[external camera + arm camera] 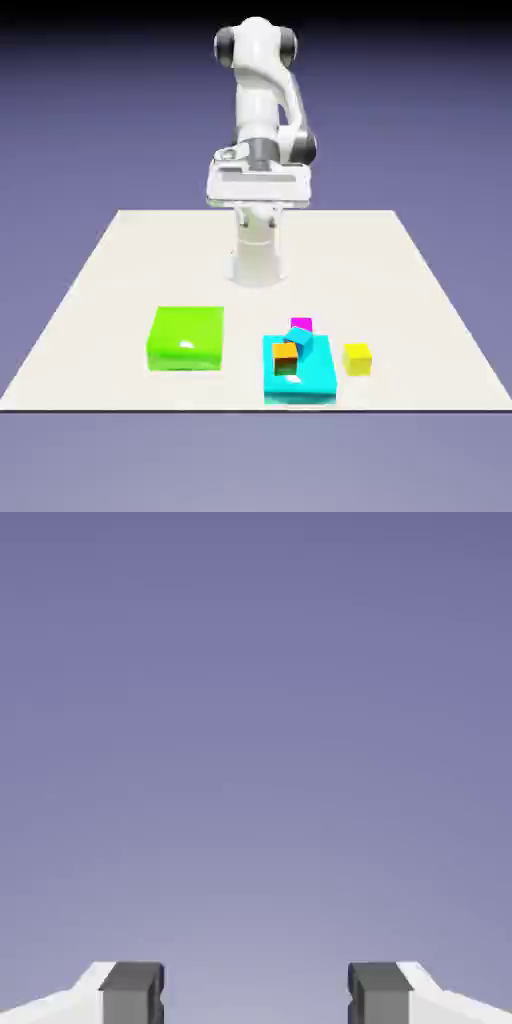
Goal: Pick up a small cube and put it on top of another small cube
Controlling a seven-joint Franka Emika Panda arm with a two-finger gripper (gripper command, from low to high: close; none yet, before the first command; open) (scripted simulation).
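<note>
Waiting above the far side of the tabletop, the arm has not yet begun its reach — the opening step, the approach to the small yellow cube, is what stands in hand. The end effector has its two grey fingertips set well apart with nothing between them; the hand view shows only plain blue-violet backdrop beyond them, so the hand appears to look outward rather than down at the blocks.

The yellow cube sits on the bare tabletop near the front edge, at the exterior view's right, just beside the flat cyan block but apart from it. A small orange cube rests on the cyan block, a small blue one tilted behind it, and a small magenta cube shows at that block's far edge; whether it lies on the block or behind it I cannot tell. A flat green block lies well apart, toward the exterior view's left.

The next move, as I judge it, calls for tipping the hand downward, bringing it forward over the yellow cube, and lowering with the fingertips straddling two opposite faces before closing. The cyan block stands close on one side — the finger nearest it will need room, so lining the jaws along the free direction looks safer. Only then comes the lift and the placing on another small cube.
</note>
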